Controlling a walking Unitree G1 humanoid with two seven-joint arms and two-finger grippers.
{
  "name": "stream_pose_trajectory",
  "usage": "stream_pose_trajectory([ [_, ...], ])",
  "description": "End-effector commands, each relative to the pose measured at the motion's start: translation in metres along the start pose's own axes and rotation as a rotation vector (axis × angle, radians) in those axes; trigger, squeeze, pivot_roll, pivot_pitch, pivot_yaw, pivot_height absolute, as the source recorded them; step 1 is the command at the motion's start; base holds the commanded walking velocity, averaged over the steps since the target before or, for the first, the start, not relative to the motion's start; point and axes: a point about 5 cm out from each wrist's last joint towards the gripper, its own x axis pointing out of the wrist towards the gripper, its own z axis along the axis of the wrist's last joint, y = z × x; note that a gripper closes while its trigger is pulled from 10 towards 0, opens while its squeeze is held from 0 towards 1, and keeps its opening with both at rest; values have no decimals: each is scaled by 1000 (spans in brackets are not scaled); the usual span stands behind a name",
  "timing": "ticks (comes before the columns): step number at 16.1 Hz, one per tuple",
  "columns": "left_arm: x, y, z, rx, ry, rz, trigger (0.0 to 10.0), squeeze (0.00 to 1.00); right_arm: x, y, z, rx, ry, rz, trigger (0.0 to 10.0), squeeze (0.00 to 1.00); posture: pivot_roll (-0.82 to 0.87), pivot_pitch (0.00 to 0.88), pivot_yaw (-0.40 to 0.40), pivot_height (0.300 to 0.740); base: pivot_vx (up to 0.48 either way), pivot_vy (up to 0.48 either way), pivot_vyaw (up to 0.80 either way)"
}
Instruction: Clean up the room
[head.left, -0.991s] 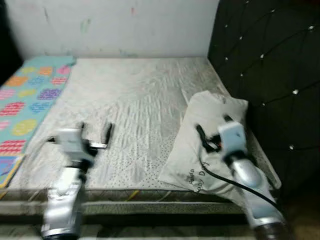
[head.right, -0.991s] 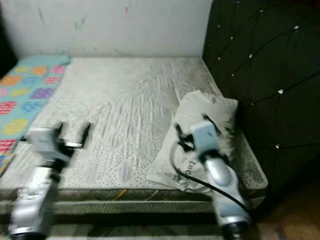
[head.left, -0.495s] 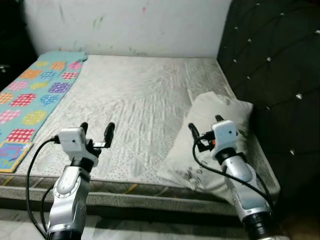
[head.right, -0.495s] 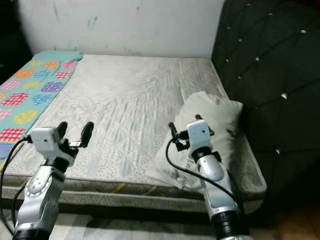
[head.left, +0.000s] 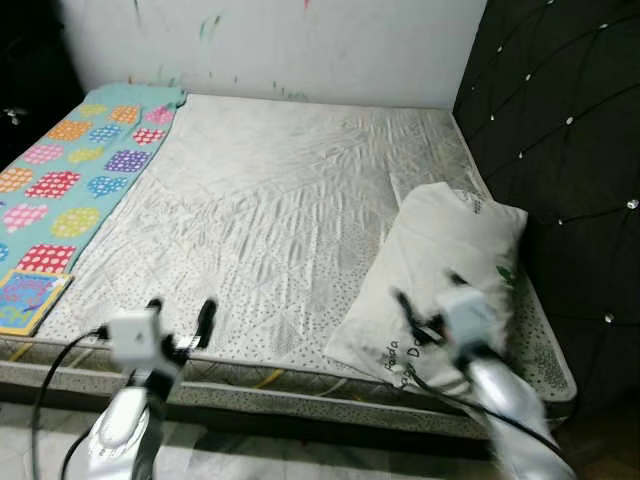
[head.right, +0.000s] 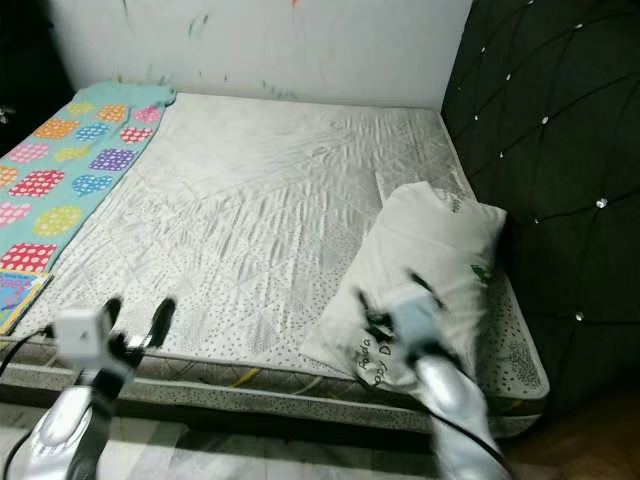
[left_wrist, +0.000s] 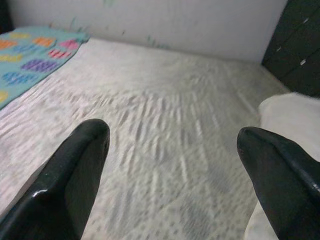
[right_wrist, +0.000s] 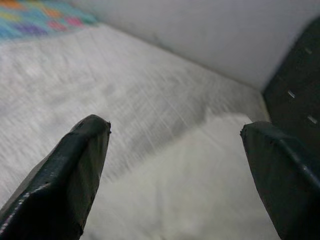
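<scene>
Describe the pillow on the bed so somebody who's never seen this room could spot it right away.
Start at the bare grey-white mattress against the wall, then go to its side next to the black tufted headboard. The pillow lies there near the front edge, off-white with a small green mark and dark lettering, unlike the colourful dotted blanket on the opposite side.

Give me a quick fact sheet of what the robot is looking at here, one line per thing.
place: bare mattress against a white wall
headboard: dark tufted panel on the robot's right
pillow: white pillow near the headboard, at the mattress's near edge
blanket: colourful dotted blanket along the mattress's left side
left gripper: open, empty, over the mattress's near edge
right gripper: open, empty, above the pillow's near end
</scene>
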Motion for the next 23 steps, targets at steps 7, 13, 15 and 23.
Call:
stream_pose_trajectory([
  [7,-27,-8,-6,9,59,-31,10000,0,-20,-18,0,-46,27,-12,10000,0,-68,0,3,740,0,0,0],
  [13,-18,-14,20,0,-19,-85,10000,0,-15,-7,8,-32,17,11,10000,0,-41,0,1,740,0,0,0],
  [15,-16,-19,26,-1,-32,-106,10000,0,-11,-6,12,-23,5,9,10000,0,-44,0,4,740,139,0,0],
  [23,-16,-29,28,-23,-20,-124,10000,0,-10,-8,18,-20,3,-2,10000,0,-53,0,-2,740,308,0,0],
])
